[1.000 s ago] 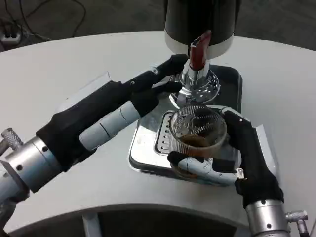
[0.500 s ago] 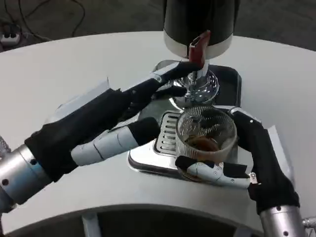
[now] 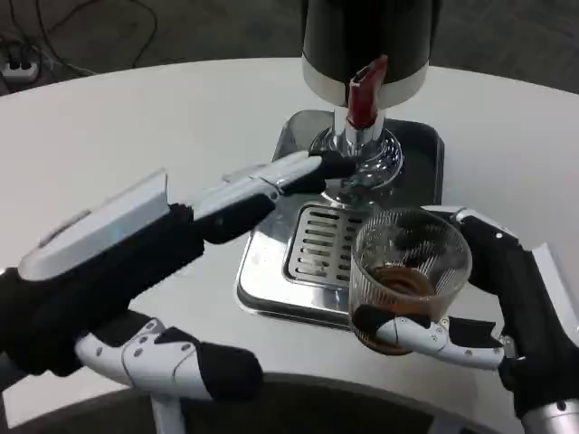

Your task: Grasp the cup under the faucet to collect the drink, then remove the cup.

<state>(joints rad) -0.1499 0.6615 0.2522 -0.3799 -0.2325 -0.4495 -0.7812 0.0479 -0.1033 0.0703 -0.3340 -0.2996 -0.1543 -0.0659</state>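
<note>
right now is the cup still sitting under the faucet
No, the right hand holds the cup off to the near right of the faucet, past the drip tray grille.

You've got one head view, looking steeply down and forward at the white table. It sits close: both forearms crowd the near edge, dispenser at far centre.

The ribbed clear cup, upright with brown drink inside, sits clear of the chrome faucet.

White table bears a seemingly steel drip tray.
</note>
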